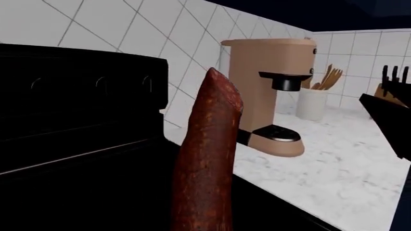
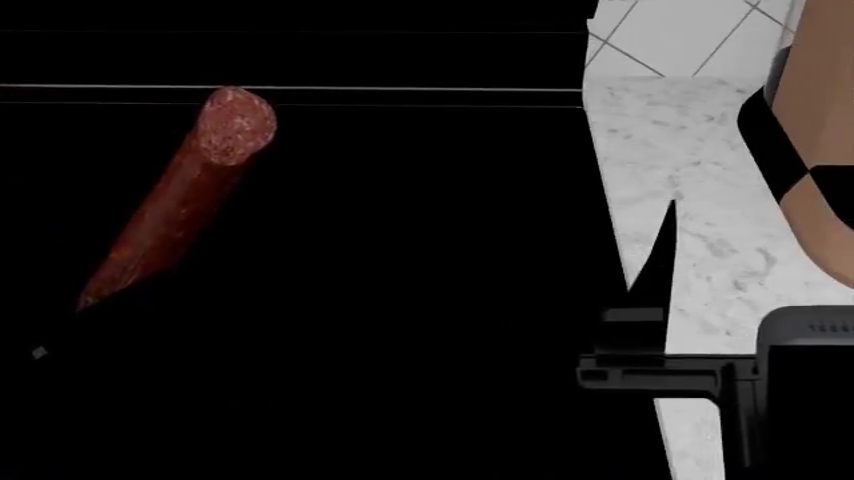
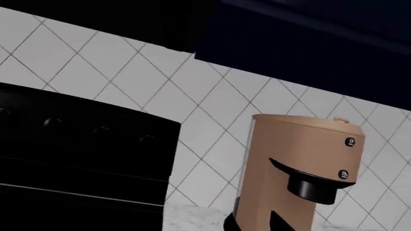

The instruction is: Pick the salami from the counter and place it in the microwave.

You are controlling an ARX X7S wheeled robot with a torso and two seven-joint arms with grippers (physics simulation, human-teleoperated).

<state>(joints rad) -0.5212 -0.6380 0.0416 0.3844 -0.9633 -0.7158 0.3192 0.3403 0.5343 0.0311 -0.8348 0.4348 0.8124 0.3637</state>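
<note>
The salami is a long dark red-brown stick that rises from the bottom of the left wrist view, over the black stove. In the head view the salami slants above the stove top, pink speckled cut end up and away. Its lower end disappears into the dark where my left gripper holds it; the jaws themselves do not show. My right gripper is open and empty, its tips over the white marble counter in front of the coffee machine. The microwave is not clearly in view.
A tan coffee machine stands on the counter by the tiled wall. A white utensil holder and a knife block stand further along. Dark blue cabinets hang above. My right gripper hangs at the stove-counter edge.
</note>
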